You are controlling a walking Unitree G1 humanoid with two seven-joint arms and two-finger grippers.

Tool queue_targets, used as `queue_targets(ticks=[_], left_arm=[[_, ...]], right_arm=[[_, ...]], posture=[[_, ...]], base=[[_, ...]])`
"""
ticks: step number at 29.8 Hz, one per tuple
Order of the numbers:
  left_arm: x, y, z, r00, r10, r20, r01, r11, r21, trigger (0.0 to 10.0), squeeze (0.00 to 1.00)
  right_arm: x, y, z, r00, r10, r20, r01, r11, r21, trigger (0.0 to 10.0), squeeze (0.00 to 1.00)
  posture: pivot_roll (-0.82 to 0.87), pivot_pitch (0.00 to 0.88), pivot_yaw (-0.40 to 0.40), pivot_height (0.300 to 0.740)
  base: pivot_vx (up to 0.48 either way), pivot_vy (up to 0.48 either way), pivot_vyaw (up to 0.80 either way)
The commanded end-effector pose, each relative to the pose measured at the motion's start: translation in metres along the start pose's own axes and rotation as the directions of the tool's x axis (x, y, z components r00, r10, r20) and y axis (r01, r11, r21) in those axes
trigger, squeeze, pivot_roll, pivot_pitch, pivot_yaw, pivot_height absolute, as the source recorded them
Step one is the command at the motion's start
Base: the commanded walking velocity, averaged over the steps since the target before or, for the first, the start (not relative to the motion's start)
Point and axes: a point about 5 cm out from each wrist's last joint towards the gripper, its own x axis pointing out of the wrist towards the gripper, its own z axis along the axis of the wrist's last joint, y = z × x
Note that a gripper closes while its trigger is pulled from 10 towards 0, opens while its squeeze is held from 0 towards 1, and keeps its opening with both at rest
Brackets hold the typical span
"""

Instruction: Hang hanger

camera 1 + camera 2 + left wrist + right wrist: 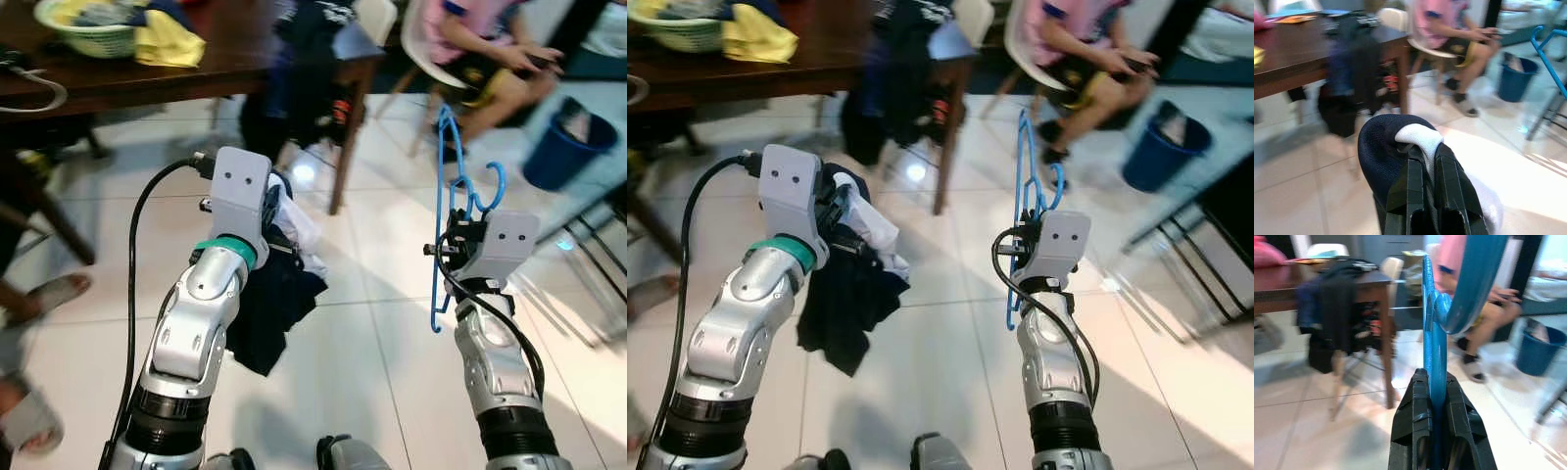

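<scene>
Left end effector point(1426, 161): fingers clamped on a dark navy and white garment point(279, 304), which hangs below it over the tiled floor point(362, 333). Right end effector point(1432, 391): fingers closed around a blue plastic hanger point(453, 186), held upright, hook uppermost. Background: dark wooden surface point(147, 69), seated person point(480, 49), blue bucket point(568, 147).

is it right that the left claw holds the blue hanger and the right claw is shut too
Not quite. The left claw is shut on a dark and white garment, as the left wrist view shows. The blue hanger is in the right claw, which is indeed shut.
</scene>
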Motion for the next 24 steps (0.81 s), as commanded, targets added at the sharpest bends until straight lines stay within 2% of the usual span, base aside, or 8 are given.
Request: queue_targets(ticks=[1,14,19,24], left_arm=[[0.0001,-0.0026,0.001,1.0,-0.002,0.015,0.002,1.0,0.007,10.0,0.0],[-0.001,-0.0042,0.0005,1.0,-0.002,0.018,0.002,1.0,0.006,10.0,0.0],[-0.0014,-0.0049,-0.0003,1.0,-0.003,0.016,0.003,1.0,0.004,10.0,0.0],[-0.0017,-0.0058,-0.0012,1.0,-0.005,0.014,0.005,1.0,0.002,10.0,0.0]], right_arm=[[-0.0022,-0.0016,-0.0056,1.0,-0.002,-0.029,0.002,1.0,-0.001,10.0,0.0],[-0.0021,0.0001,-0.005,1.0,0.005,-0.028,-0.004,1.0,0.006,10.0,0.0],[-0.0022,0.0008,-0.0045,1.0,0.008,-0.028,-0.007,1.0,0.006,10.0,0.0],[-0.0026,0.0007,-0.0047,1.0,0.008,-0.029,-0.007,1.0,0.004,10.0,0.0]], posture=[[0.0,0.068,0.005,0.74],[0.0,0.071,0.003,0.74],[0.0,0.073,0.003,0.74],[-0.01,0.074,0.005,0.74]], base=[[0.0,0.0,-0.8],[0.0,0.0,-0.8],[0.0,0.0,0.0],[0.0,0.0,-0.8]])
